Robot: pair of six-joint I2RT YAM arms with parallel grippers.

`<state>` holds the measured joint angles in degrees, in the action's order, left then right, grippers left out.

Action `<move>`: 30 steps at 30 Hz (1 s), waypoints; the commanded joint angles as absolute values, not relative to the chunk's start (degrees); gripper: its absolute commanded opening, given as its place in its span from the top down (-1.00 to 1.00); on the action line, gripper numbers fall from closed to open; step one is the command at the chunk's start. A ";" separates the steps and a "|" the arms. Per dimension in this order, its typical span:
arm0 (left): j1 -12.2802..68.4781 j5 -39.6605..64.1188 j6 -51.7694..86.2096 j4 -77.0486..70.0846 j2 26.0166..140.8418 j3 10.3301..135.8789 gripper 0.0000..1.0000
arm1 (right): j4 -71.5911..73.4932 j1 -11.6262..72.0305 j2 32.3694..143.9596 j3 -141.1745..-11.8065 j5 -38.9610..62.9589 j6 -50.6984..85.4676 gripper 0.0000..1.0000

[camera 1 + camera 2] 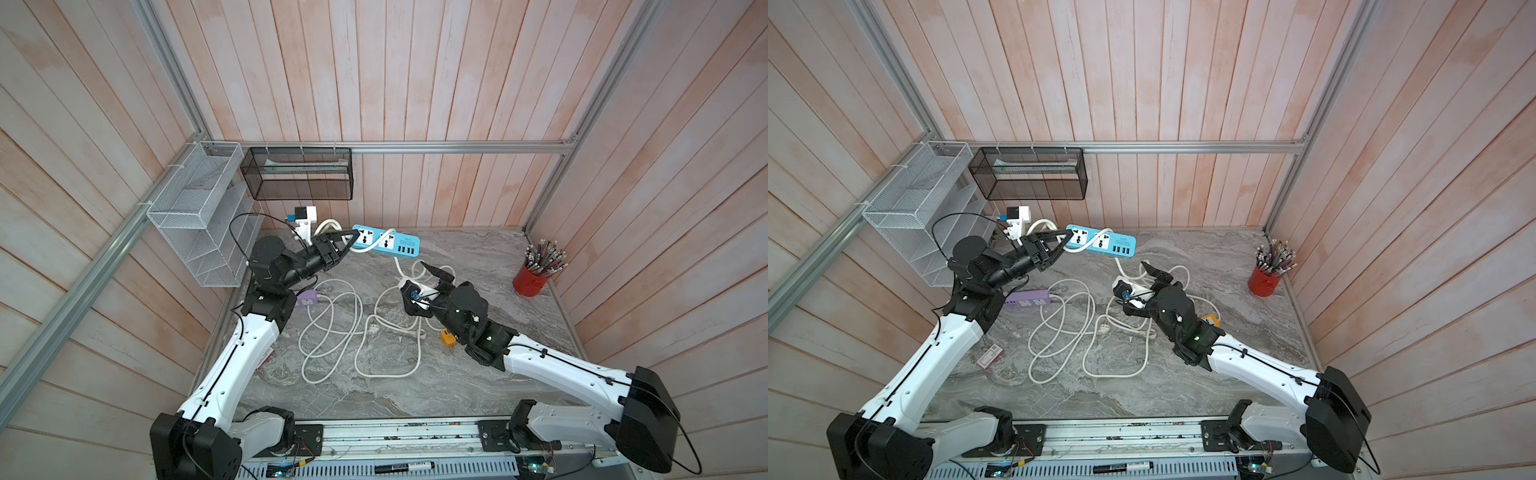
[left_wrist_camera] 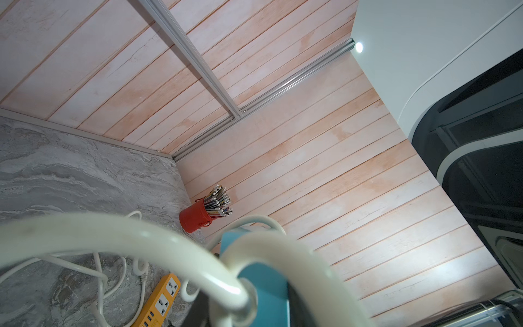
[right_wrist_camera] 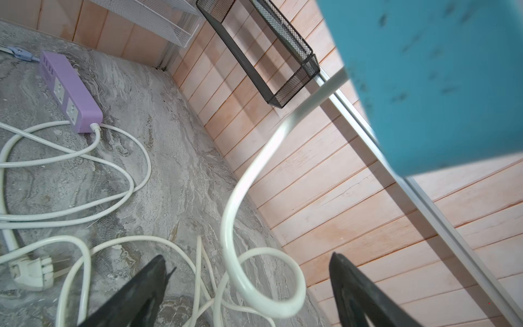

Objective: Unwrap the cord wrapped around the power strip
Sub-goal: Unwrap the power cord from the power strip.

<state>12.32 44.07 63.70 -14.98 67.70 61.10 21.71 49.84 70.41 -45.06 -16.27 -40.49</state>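
Blue power strip held up at the back, one turn of cord across it.

Loose cables (image 1: 332, 332) lie looped on the table (image 1: 374, 399) nearest the front. Past them the right gripper (image 3: 248, 254) hovers with its fingers spread wide and holding nothing, a coil of the cord (image 3: 240, 184) hanging before them. Farther back, by the rear wall, the left gripper (image 1: 355, 240) is clamped on one end of the power strip (image 1: 405, 243), lifted clear of the table. The cord drops from the strip toward the right gripper.

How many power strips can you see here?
3: the blue strip held by the left gripper, the purple strip beside the left arm, the orange strip partly hidden under the right arm.
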 commanded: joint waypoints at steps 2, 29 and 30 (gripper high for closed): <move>12.13 45.17 64.34 -18.63 65.06 61.56 1.00 | 25.54 47.81 73.17 -47.17 -14.26 -40.26 -0.36; 13.10 44.09 63.62 -21.13 65.73 52.45 1.00 | 22.08 23.19 65.48 -62.58 18.23 1.93 1.00; 13.10 43.46 63.11 -21.45 66.12 52.09 1.00 | 20.88 23.20 64.35 -63.10 21.23 2.41 1.00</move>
<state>13.04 44.51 64.49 -18.02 65.82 53.32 19.55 23.42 68.27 -60.25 12.32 -4.03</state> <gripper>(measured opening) 0.294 0.081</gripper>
